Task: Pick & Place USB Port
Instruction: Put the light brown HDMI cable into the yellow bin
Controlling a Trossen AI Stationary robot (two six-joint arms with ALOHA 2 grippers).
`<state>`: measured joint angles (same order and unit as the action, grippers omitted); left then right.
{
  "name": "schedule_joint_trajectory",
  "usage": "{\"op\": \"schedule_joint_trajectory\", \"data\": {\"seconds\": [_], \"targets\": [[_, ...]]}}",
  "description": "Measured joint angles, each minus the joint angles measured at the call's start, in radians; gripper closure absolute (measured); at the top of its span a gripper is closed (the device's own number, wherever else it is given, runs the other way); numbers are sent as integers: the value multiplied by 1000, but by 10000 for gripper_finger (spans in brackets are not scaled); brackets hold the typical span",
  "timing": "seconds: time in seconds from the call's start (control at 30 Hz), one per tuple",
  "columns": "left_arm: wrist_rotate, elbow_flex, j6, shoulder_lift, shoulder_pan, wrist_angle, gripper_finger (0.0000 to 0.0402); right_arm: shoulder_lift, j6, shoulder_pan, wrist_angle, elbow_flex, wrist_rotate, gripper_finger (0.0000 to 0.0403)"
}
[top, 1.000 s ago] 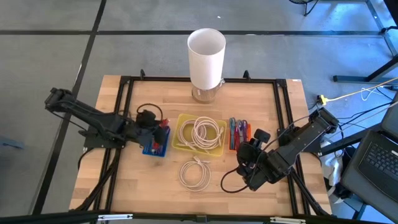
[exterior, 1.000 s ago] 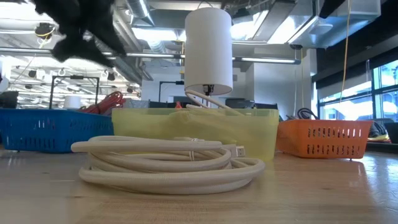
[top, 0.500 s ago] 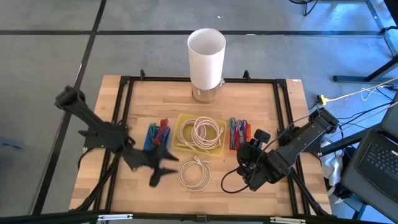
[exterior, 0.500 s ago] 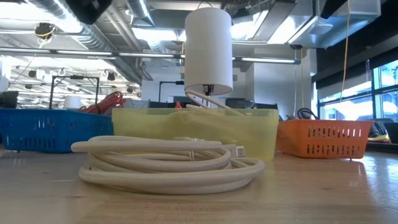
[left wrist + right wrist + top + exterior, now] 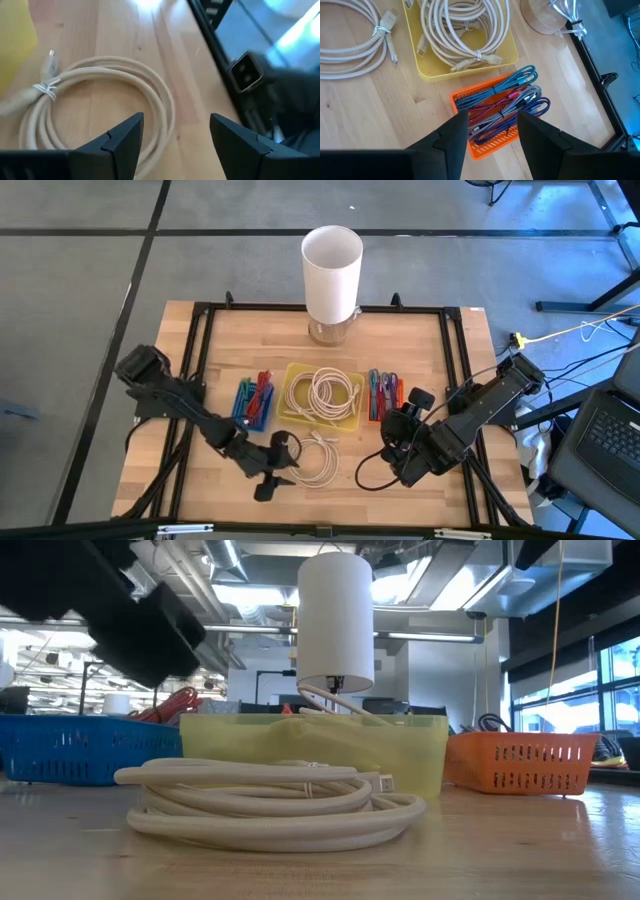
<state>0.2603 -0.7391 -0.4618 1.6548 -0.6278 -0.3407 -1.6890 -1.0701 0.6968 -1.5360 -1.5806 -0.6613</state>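
Cable first: the loose white coiled USB cable (image 5: 314, 459) lies flat on the wooden table (image 5: 440, 380), just in front of the yellow tray (image 5: 352, 418) on the near side. The left gripper (image 5: 272, 475) hangs at the coil's left edge, just beside it, with its fingers spread and nothing between them. In the left wrist view the coil (image 5: 100, 100) sits to the left, mostly beyond the left finger, so the cable lies forward of the gripper, toward the table's middle. The coil looks slightly longer across the table than front to back, with a tie (image 5: 46, 88) and plug end on the tray side, though the plug itself is small and hard to make out. The left arm is plainly the nearer one. The right gripper (image 5: 395, 438) waits near the table's right front, above and beside the orange basket (image 5: 372, 414), jaws part-way apart and empty.

Count: at least three white cable coils, one loose on the table and the others in the yellow tray (image 5: 470, 30). One blue basket (image 5: 252, 402) with coloured cables left of the tray, one orange basket with braided cables (image 5: 505, 102) right of it. One white cylinder (image 5: 332, 272) stands at the far edge. The next move likely needs a short reach forward and down onto the coil's near loop.
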Motion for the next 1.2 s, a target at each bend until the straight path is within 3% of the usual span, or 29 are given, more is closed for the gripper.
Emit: {"op": "schedule_joint_trajectory", "data": {"seconds": [0.33, 0.53, 0.87, 1.0, 1.2], "targets": [[-32, -95, 188, 120, 48, 94, 180, 0, 0, 0, 8, 0, -28, 231], [-94, -126, 186, 209, 76, 133, 180, 0, -1, 0, 26, 0, -34, 231], [-98, -138, 116, 239, 84, 119, 188, 0, 8, 0, 81, 0, -213, 231], [-117, -153, 134, 240, 85, 130, 233, 0, 8, 0, 85, 0, -281, 231], [-199, -176, 145, 241, 84, 133, 373, 0, 31, 0, 85, 0, -283, 231]]}}
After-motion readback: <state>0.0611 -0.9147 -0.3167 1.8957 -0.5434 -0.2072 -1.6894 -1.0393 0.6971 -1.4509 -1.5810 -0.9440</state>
